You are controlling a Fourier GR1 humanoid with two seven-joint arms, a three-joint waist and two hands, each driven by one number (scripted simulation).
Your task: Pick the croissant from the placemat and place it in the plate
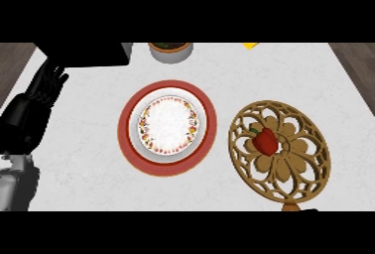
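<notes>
We are looking down at a pale counter [88,149] and counting one of each thing. One gold openwork placemat [306,163] is lying on the right, with a short handle pointing at the near edge. One food piece [267,141] is sitting on it, a little left of and beyond the placemat's middle. To us it is showing glossy red with a green bit at its far left end, more like a pepper than a croissant. Nothing is touching it.

One plate [170,123], white with a flowered ring, is lying in the middle of the counter on one wider red disc [128,134]. Plate and placemat are sitting near each other, side by side, with a strip of bare counter between them. The plate is holding nothing.

We are seeing one left hand [40,94] at the left edge, black, its fingers straight and pointing to the far side, released and holding nothing, well apart from the plate. Its grey forearm [16,186] is coming in at the near left corner.

At the near edge, just right of the placemat's handle, one small dark tip [310,210] is showing; it may be the right hand, and we cannot tell its state.

At the far edge we are counting one grey pot [170,53], one yellow scrap [251,45] and one black block [92,54].
</notes>
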